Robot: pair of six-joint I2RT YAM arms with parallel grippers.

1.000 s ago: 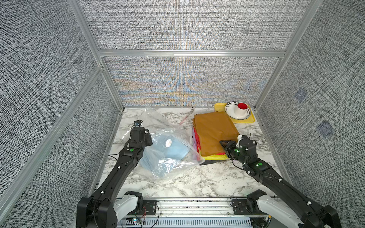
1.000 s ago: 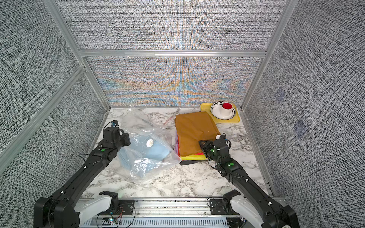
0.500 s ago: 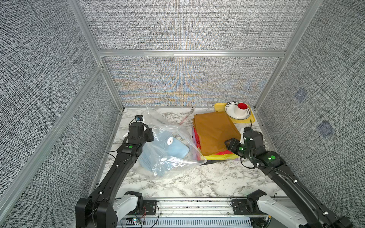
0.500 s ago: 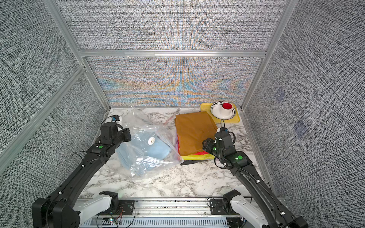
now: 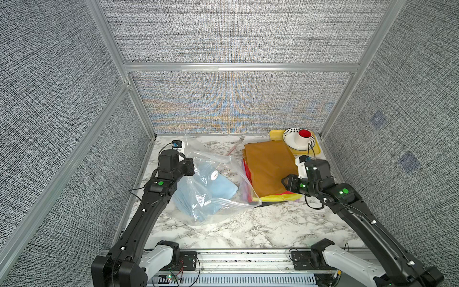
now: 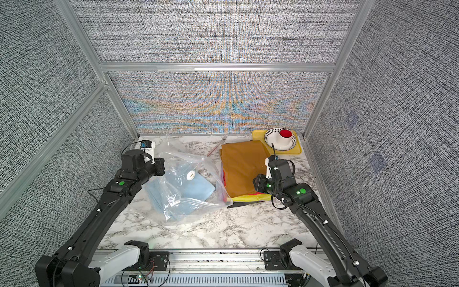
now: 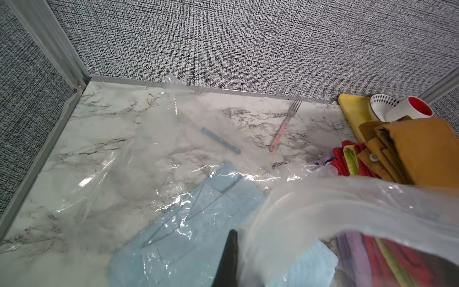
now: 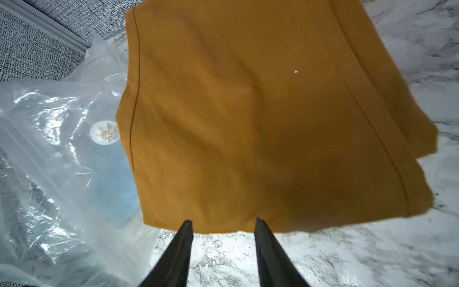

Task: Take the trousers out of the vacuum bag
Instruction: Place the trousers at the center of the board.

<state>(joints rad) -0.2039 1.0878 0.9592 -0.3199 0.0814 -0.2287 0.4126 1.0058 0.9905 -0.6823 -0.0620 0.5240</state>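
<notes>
The see-through vacuum bag (image 5: 211, 206) lies left of centre, its white valve (image 5: 213, 175) facing up. Light blue trousers (image 5: 223, 190) are still inside it, as the left wrist view confirms (image 7: 188, 238). My left gripper (image 5: 188, 166) is shut on the bag's film at its back left and holds it raised (image 7: 236, 234). On the right lies a stack of trousers: orange (image 5: 268, 169) on top, then red, yellow, lilac (image 7: 352, 246) and dark grey (image 5: 270, 204). My right gripper (image 5: 285, 184) is open and holds nothing, hovering at the orange trousers' near edge (image 8: 222, 220).
A yellow tray (image 5: 274, 135) at the back right carries a patterned bowl (image 5: 291, 145) and a white cup with a red inside (image 5: 305, 134). A pink-handled fork (image 7: 285, 126) and a dark-handled utensil (image 7: 221, 140) lie near the back wall. Panel walls enclose three sides.
The right wrist swung up and to the right, then came back to the stack's near corner. The left gripper drew the bag film slightly up and back, and the bag shifted.
</notes>
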